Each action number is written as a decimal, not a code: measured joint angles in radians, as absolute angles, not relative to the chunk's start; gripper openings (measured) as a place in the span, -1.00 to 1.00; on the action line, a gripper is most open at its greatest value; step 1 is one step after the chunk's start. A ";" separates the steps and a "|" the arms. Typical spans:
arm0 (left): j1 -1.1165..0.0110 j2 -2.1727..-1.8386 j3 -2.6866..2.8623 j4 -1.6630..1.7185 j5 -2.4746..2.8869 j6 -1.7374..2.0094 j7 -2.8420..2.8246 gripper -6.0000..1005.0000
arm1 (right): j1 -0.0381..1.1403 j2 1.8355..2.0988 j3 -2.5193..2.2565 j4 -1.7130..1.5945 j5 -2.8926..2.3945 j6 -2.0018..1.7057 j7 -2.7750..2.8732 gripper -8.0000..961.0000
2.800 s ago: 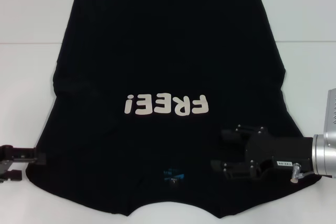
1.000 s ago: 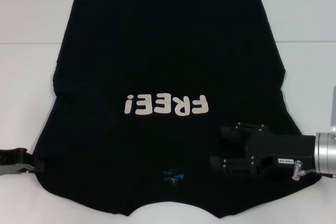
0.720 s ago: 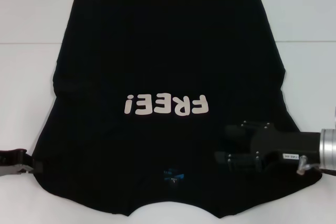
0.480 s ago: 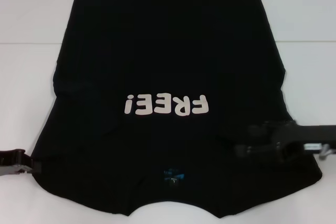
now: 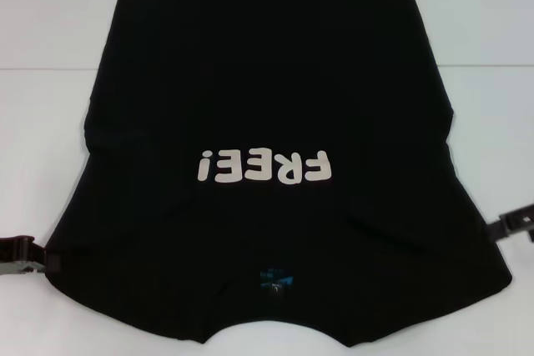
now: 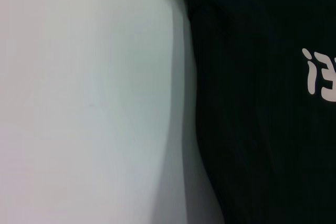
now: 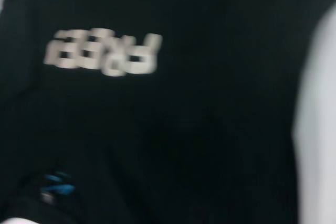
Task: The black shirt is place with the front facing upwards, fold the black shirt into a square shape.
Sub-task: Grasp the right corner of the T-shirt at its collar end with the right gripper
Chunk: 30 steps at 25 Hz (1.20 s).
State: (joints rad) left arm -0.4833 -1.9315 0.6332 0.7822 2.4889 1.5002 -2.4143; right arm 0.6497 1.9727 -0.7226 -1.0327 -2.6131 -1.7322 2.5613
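Black shirt (image 5: pixel 267 122) — flat, front up, on the white table (image 5: pixel 42 122), collar nearest the robot. Left gripper (image 5: pixel 23 254) at its near left sleeve, right gripper (image 5: pixel 516 223) at its right edge — left jaws closed, right jaws open. Risk: uneven grasps would skew the fold.

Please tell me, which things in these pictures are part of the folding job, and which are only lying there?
Part of the job:
- black shirt, flat, lettering up
- left gripper, at its left edge
- right gripper, at its right edge

Only lying there:
- white table; nothing else shows
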 joint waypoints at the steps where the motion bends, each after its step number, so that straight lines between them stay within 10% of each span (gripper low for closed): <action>1: -0.484 -1.931 0.633 0.782 2.489 1.500 -2.413 -0.95 | 0.659 1.974 -0.722 -1.030 -2.655 -1.728 2.573 0.82; 30: -0.497 -1.933 0.634 0.777 2.490 1.492 -2.411 -0.93 | 0.700 2.022 -0.785 -0.850 -2.756 -1.569 2.556 0.69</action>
